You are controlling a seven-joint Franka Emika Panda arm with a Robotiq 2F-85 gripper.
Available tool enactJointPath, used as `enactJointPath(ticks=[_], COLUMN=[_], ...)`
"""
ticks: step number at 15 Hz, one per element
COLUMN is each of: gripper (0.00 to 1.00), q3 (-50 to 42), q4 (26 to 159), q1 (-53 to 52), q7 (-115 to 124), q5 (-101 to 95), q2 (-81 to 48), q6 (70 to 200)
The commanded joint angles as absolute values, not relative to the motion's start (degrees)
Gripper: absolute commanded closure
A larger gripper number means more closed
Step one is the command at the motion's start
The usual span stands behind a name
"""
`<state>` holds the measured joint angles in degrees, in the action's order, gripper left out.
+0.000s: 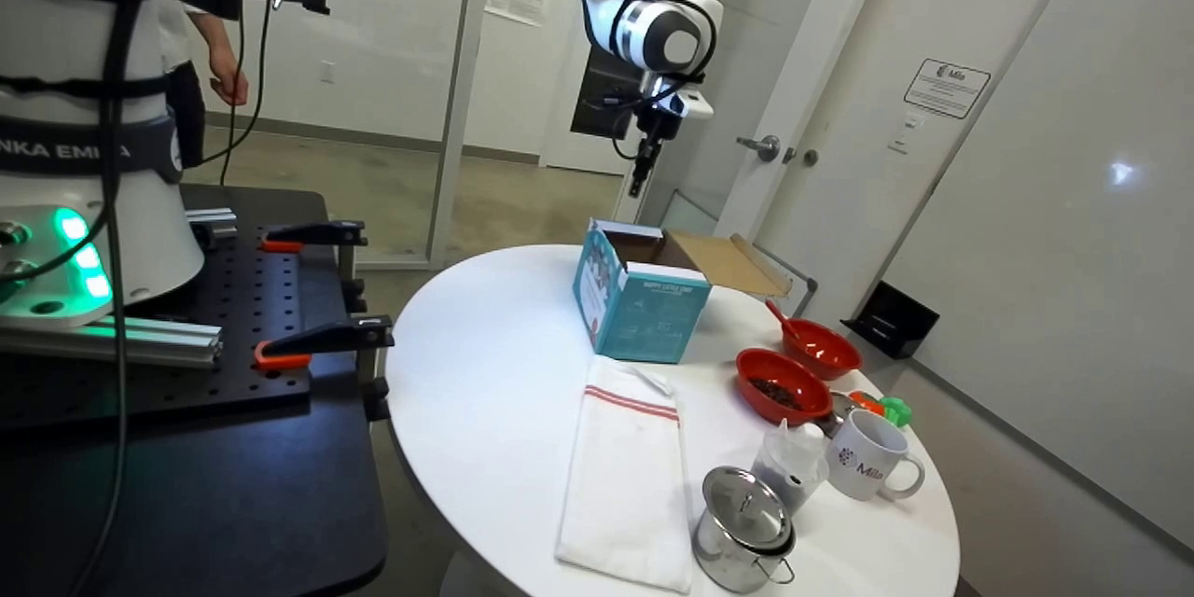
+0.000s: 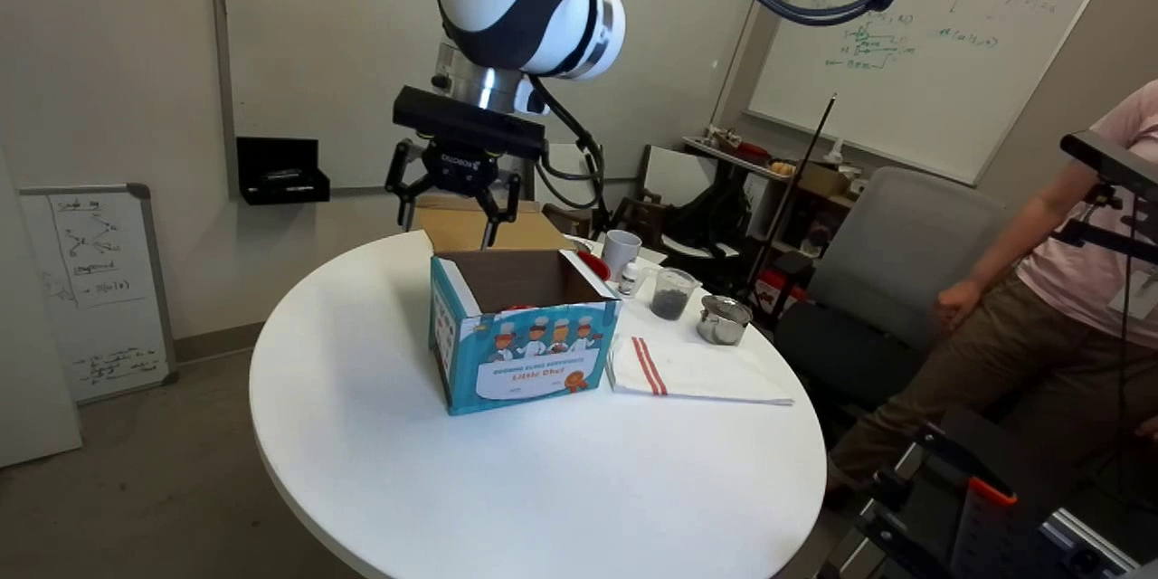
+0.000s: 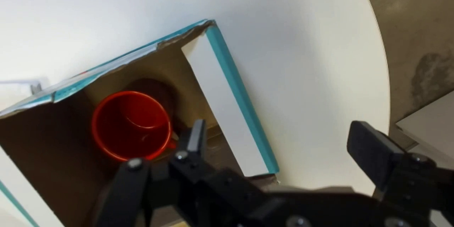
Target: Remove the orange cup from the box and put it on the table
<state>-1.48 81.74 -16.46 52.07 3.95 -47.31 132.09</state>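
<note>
Round white table (image 2: 434, 488) to the fore in an exterior view, then teal box (image 2: 529, 384) set on it, top open, tan cardboard flap (image 2: 543, 235) folded outward at the back. Reads "Little Chef" across the near panel. Down inside, seen from above in the wrist view, orange cup (image 3: 131, 126). Stands upright, mouth up, handle showing. Just beside the box, folded white towel (image 2: 715, 373) with red stripes. Above the box, gripper (image 2: 449, 230), fingers spread wide; in the wrist view, one finger overlapping the box's opening, the other out past a side wall, over the table. Hangs well apart from the orange cup. Behind the towel, metal pot (image 2: 724, 326), clear container (image 2: 678, 280) with dark contents (image 2: 669, 304), small white bottle (image 2: 628, 279), white mug (image 2: 620, 249). Toward the rim, in an exterior view, red bowl (image 1: 751, 392) with dark bits (image 1: 776, 394) in it, then second red bowl (image 1: 830, 350) with red utensil (image 1: 782, 317) leaning out. Off the table, person in pink shirt (image 2: 1077, 271), then grey chair (image 2: 891, 262). Farthest, large whiteboard (image 2: 335, 45) along the wall (image 2: 136, 109).
</note>
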Motion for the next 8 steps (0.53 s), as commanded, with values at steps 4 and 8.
enactJointPath(ticks=[4,8], gripper=[0.00,0.00], q3=[-1.09,-1.25], q4=[82.54,83.77], q1=[-16.36,-14.51], q7=[52.12,51.28], q5=[4.01,4.45], q2=[-46.53,-46.05], q6=[132.31,133.01])
